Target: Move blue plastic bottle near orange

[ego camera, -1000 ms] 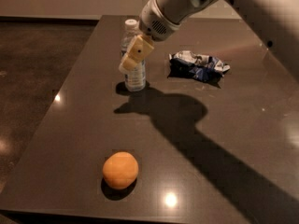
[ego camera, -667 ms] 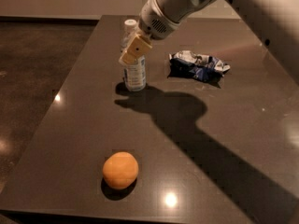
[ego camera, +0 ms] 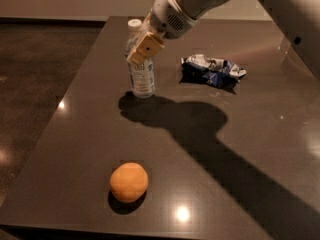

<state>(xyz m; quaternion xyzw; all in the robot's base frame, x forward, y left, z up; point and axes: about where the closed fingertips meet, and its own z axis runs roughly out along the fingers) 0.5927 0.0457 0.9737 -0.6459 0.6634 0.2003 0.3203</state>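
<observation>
The blue plastic bottle (ego camera: 142, 79) stands nearly upright on the dark table (ego camera: 80, 134), toward the far left, its white cap showing above the arm's wrist. My gripper (ego camera: 141, 50) reaches in from the upper right and sits at the bottle's upper half, with a tan pad in front of the bottle. The far side of the grip is hidden. The orange (ego camera: 129, 182) lies near the table's front edge, well in front of the bottle and apart from it.
A crumpled blue-and-white foil snack bag (ego camera: 212, 70) lies to the right of the bottle. The arm's shadow crosses the table's middle to the lower right. The table's left edge runs well to the left of the bottle, with dark floor beyond.
The gripper has shifted slightly upward along the bottle. The bottle has tipped slightly left; the orange and the snack bag have not moved.
</observation>
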